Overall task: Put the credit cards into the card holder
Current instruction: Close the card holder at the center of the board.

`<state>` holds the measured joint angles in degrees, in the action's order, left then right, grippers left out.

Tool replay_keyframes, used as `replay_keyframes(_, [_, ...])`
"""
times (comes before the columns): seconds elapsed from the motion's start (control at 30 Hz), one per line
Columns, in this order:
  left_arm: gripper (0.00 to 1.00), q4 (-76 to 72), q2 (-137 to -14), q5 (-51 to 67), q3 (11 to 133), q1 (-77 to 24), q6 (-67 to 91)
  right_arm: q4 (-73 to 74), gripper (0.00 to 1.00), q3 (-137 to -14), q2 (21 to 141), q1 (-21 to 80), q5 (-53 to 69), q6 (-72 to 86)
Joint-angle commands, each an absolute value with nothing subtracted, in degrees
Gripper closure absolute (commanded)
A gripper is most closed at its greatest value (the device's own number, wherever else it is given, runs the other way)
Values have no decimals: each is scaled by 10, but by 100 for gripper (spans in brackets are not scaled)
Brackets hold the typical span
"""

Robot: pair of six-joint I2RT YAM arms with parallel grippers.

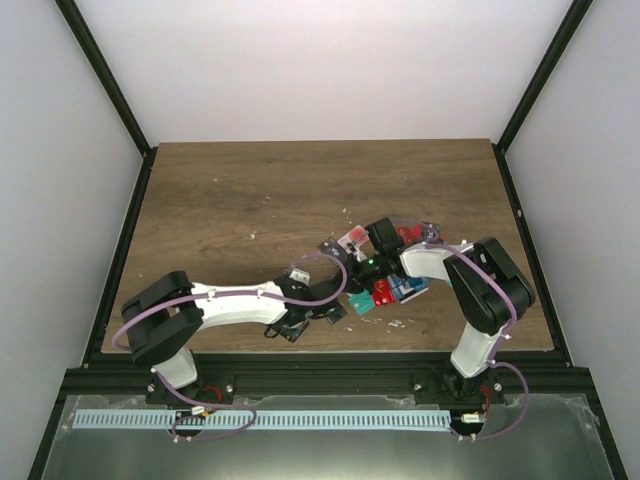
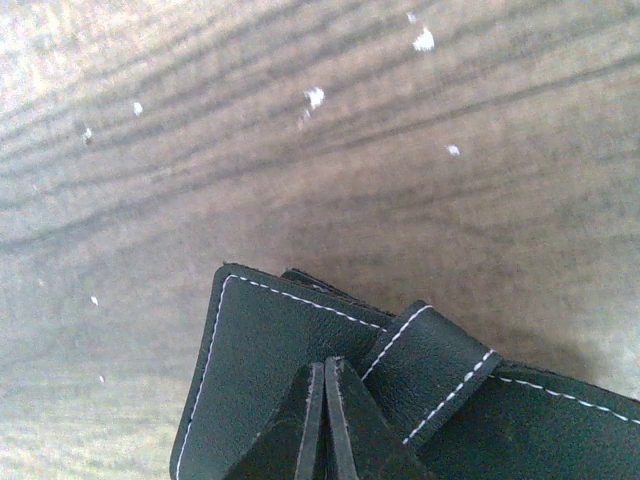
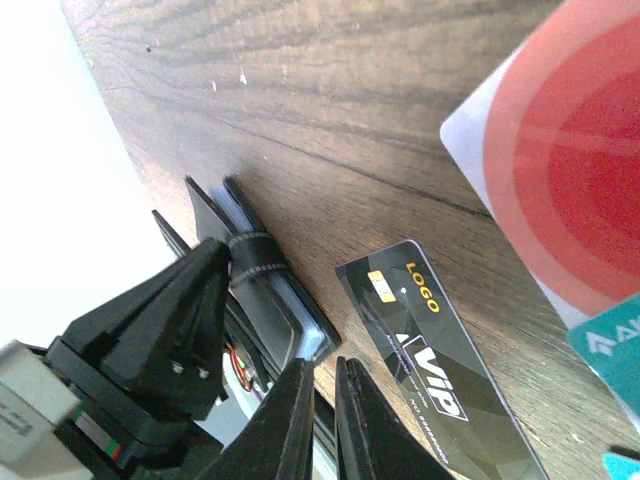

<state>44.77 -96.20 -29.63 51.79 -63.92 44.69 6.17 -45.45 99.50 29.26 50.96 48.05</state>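
My left jaws are together, tips set down on the black leather of the card holder. I judge this pins it flat for loading, but I cannot tell if a leaf is pinched. The holder lies near-centre on the tabletop, left of the loose cards, folded, with its snap tab across the edge. No card shows inside it.

My right jaws are all but together and empty, tips low beside the black card, probably to nudge it. The white card with red circle and the teal card lie loose nearby.

far table lies open; scattered cards crowd the near right
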Motion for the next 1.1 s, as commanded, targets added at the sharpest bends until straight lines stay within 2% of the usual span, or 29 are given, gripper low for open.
replay_keyframes(0.0, [84, 552, -971, -68, 518, -658, 462, 122, 90, -499, 982, 289, 505, 439])
replay_keyframes(0.1, [78, 575, -950, -82, 551, -653, 467, 131, 90, -512, 982, 288, 504, 434])
replay_keyframes(0.37, [77, 625, -902, -108, 598, -643, 486, 132, 90, -520, 983, 288, 507, 434])
replay_keyframes(0.67, [75, 629, -856, -98, 594, -637, 510, 104, 90, -495, 966, 290, 535, 428])
replay_keyframes(0.77, [75, 621, -827, -70, 572, -637, 525, 101, 90, -496, 952, 303, 541, 412])
replay_keyframes(0.87, [81, 595, -787, -32, 532, -635, 544, 119, 90, -506, 948, 336, 531, 387])
replay_keyframes(1.07, [81, 510, -707, 56, 409, -628, 589, 102, 90, -507, 955, 409, 521, 383])
